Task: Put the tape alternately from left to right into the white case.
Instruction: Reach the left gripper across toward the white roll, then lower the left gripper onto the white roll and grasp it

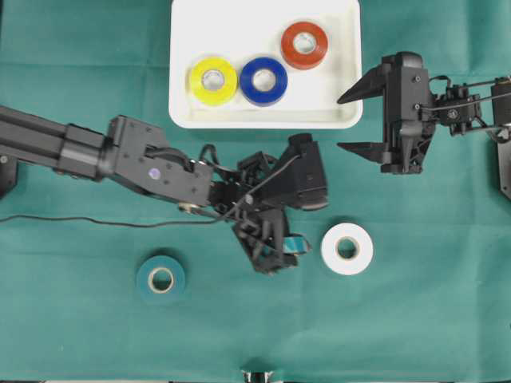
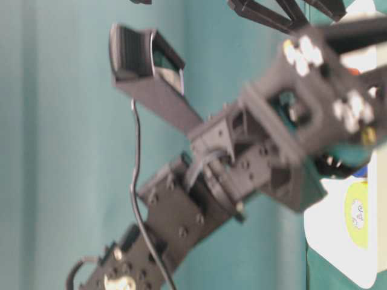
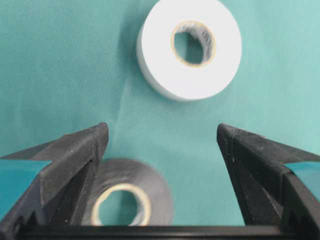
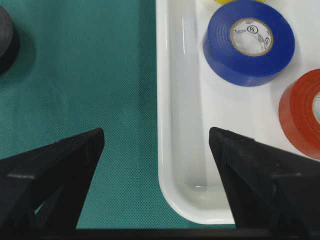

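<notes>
Judging from how things lie, half the job is done: the glossy yellow tape roll, blue roll and red roll sit inside the shallow white plastic case at the far side. The teal roll, white roll and black roll remain on the green cloth-covered table. The left gripper hangs wide open over the black roll; the right gripper, also wide and empty, hovers at the case's near right corner.
</notes>
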Controlling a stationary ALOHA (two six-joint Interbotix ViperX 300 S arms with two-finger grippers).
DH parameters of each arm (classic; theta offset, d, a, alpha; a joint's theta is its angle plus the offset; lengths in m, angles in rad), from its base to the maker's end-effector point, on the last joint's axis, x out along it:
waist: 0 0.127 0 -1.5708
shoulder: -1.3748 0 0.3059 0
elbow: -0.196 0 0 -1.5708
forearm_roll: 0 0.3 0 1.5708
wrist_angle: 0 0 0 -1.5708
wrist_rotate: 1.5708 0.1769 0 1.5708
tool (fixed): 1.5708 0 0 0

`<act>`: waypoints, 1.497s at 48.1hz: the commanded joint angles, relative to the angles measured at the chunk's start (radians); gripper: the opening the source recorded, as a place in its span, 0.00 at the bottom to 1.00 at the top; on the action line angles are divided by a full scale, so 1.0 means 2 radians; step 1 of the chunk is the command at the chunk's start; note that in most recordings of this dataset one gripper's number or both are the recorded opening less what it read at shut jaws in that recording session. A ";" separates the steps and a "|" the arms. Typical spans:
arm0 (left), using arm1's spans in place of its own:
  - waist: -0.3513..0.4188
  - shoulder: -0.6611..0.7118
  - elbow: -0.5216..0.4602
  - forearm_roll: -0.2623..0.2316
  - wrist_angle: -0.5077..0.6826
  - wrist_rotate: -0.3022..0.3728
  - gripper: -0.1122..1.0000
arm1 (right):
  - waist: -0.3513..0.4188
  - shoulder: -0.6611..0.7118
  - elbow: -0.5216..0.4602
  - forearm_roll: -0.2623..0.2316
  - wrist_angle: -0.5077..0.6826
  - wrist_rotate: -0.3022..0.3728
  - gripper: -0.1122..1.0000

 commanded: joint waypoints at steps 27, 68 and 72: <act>0.008 0.051 -0.125 0.002 0.113 -0.076 1.00 | 0.001 -0.006 -0.009 0.000 -0.002 -0.001 0.84; 0.008 0.133 -0.220 0.005 0.161 -0.093 0.98 | 0.001 -0.006 -0.006 0.000 -0.002 -0.001 0.84; 0.008 0.136 -0.223 0.005 0.167 -0.093 0.98 | 0.001 -0.006 -0.005 -0.001 -0.002 -0.001 0.84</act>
